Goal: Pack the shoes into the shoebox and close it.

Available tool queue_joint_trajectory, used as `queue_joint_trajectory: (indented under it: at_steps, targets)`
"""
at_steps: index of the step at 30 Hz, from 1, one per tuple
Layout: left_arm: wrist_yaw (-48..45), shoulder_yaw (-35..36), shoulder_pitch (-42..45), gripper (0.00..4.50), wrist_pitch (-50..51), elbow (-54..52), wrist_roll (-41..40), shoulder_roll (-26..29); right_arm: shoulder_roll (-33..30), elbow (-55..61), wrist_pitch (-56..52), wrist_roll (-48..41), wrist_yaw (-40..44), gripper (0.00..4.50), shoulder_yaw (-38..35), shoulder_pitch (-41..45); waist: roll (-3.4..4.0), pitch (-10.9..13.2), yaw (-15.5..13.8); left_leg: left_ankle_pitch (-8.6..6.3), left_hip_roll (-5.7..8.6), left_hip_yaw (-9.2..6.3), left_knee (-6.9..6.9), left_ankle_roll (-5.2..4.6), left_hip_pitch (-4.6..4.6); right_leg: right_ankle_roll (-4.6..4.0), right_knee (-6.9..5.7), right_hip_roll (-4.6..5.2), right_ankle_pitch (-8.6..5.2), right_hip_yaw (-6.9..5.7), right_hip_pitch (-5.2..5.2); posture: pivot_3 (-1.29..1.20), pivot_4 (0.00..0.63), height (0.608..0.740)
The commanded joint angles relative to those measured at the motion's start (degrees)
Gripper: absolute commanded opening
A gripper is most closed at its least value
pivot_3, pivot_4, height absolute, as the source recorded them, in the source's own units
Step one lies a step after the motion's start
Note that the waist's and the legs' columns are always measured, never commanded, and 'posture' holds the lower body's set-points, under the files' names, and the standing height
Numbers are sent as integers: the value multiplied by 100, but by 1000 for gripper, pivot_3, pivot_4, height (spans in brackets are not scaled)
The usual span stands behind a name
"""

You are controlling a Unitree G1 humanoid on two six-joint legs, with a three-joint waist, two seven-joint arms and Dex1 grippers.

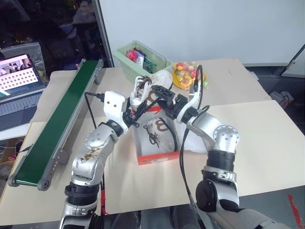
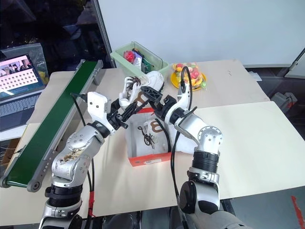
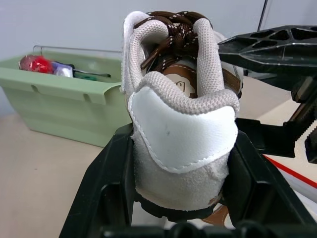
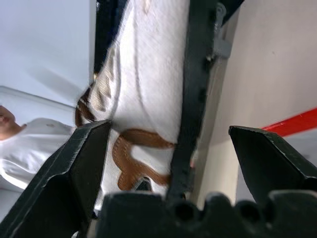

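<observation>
Halfway-ish I'd say: left gripper (image 1: pixel 136 102) has its jaws clamped on the heel of one shoe (image 3: pixel 181 119) held up over the open shoebox (image 1: pixel 159 157), other shoe (image 1: pixel 155 131) already inside, right gripper (image 1: pixel 162 93) jaws apart beside it, lid not closed.

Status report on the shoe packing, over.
Left claw shut on second shoe, held above shoebox. Right claw open beside it. First shoe already boxed. Nothing in the way.

Right claw (image 4: pixel 168 163) spread wide around the white shoe (image 4: pixel 148 74)
</observation>
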State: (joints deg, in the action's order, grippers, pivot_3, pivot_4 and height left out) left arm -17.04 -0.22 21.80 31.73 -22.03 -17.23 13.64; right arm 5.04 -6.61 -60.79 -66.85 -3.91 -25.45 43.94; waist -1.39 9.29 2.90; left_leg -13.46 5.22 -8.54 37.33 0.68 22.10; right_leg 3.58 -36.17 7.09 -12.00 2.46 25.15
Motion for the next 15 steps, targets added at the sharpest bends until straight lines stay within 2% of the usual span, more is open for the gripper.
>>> queue_joint_trajectory:
  at_steps: [1, 7, 9, 10, 15]
  targets:
    - [-102, -32, 123, 2097, -40, -287, -89, 29, 190, 147, 205, -256, -43, 3043, 126, 289, 0, 0, -1, 0, 0, 0, 0, 0, 0, 0, 0, 0, 0, 0, 0, 0, 150, 740]
    - [-86, -22, 121, 2097, -43, -302, -85, 24, 183, 186, 281, -417, -49, 1012, 252, 282, 0, 0, -10, 0, 0, 0, 0, 0, 0, 0, 0, 0, 0, 0, 0, 0, 150, 740]
    - [-83, -19, 116, 2097, -41, -305, -88, 21, 193, 178, 300, -469, -49, 484, 272, 291, 0, 0, -9, 0, 0, 0, 0, 0, 0, 0, 0, 0, 0, 0, 0, 0, 150, 740]
    - [-83, -15, 120, 2097, -40, -300, -89, 19, 200, 170, 311, -503, -55, 341, 277, 301, 0, 0, -11, 0, 0, 0, 0, 0, 0, 0, 0, 0, 0, 0, 0, 0, 150, 740]
    - [-109, -44, 106, 2097, -39, -288, -41, 70, 220, 296, 320, -706, -87, 333, 354, 325, 0, 0, -11, 0, 0, 0, 0, 0, 0, 0, 0, 0, 0, 0, -1, 0, 150, 740]
